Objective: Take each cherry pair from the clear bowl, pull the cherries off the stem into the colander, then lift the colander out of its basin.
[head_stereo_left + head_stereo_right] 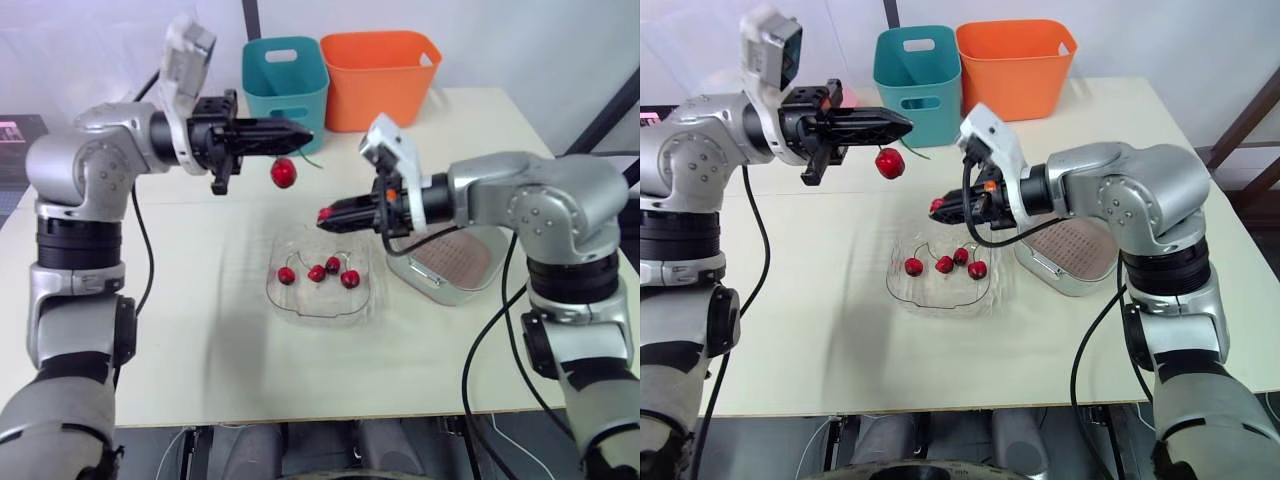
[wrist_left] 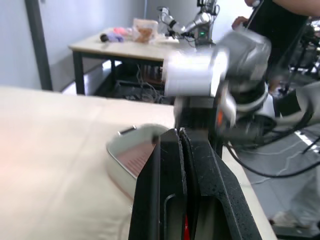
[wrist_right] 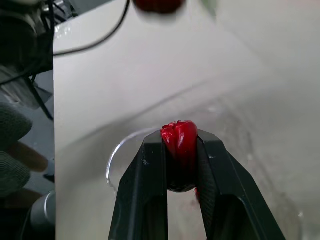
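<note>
Cherry sits pinched between the nearly closed fingers of the right gripper, directly above the clear bowl where four more cherries lie. The colander in its basin rests lower down, back under that gripper's forearm and beside the bowl. Up and across from it, the left gripper has its fingers pressed together on a green stem, a second cherry dangling just under its tips, with the teal bin and orange bin beyond.
</note>
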Tool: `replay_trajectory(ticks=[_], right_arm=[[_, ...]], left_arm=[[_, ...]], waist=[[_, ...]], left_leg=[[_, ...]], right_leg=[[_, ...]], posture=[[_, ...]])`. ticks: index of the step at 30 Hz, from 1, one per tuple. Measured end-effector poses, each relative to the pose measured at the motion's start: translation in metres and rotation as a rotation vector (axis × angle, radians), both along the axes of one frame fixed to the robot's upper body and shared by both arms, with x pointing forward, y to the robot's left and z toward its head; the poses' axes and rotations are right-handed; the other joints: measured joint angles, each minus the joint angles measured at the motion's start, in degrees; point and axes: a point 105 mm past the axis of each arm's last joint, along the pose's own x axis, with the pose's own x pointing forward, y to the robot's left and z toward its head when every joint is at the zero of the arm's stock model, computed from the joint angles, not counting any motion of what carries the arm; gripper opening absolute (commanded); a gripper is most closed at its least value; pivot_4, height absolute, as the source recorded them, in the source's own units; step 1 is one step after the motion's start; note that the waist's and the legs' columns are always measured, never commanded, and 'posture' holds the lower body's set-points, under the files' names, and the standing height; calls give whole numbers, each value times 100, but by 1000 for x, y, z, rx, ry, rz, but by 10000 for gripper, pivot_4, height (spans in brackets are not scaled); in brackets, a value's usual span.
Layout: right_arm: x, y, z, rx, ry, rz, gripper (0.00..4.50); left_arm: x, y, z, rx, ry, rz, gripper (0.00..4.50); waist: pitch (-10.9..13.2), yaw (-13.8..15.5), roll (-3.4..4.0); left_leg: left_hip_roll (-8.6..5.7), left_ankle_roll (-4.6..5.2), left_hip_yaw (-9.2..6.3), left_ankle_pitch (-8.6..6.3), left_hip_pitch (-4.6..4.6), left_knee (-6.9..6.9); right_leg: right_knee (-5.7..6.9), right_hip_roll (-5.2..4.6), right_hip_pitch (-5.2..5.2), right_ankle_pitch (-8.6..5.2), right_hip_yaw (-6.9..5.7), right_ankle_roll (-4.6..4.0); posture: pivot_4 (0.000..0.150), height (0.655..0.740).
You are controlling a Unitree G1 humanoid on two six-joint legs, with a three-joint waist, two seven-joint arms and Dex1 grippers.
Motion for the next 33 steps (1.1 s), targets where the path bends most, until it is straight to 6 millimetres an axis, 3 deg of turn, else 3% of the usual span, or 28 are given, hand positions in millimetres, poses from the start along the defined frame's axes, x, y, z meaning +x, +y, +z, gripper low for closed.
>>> replay_trajectory(ticks=[7,10,13,16,18,23,26,33], right_arm=[[4,-18,2,4,-21,-67,3516],[15,-43,13,33,-90,-172,3516],[34,-85,18,11,-173,-354,3516],[49,-130,1,-93,-189,-533,3516],[53,-150,-16,-165,-177,-592,3516],[53,-162,-49,-248,-141,-605,3516],[54,-166,-58,-268,-126,-612,3516],[55,-169,-59,-281,-128,-618,38107]], left_arm=[[0,0,-3,-3,-3,0,0],[2,1,-9,7,-8,17,0],[7,1,-18,39,-30,47,0],[11,1,-23,55,-46,66,0],[12,1,-25,55,-47,70,0],[13,-2,-28,59,-45,61,0],[13,-2,-34,66,-29,61,0],[13,1,-36,73,-22,67,0]], waist=[[0,25,0],[0,39,0],[0,52,-1],[0,41,-1],[0,20,-1],[0,-25,-1],[0,-23,0],[0,31,-1]], left_leg=[[-3,0,0,0,-1,0],[-4,0,0,0,-1,1],[-9,1,15,0,0,2],[-11,1,22,-1,-1,1],[-10,2,29,-1,0,-1],[0,3,33,-2,2,-2],[0,3,33,-1,2,2],[-1,3,31,-1,1,9]], right_leg=[[-3,-1,2,0,0,0],[-6,-1,5,0,-2,0],[-12,-2,12,0,-4,0],[-14,-1,12,0,-3,1],[-13,3,8,0,1,1],[-6,11,3,0,7,1],[-3,10,5,0,7,1],[-5,6,10,0,6,1]], posture=[[1500,7400],[1500,7400],[1500,7400],[1500,7400],[1500,7400],[1500,7400],[1500,7400],[1500,7400]])
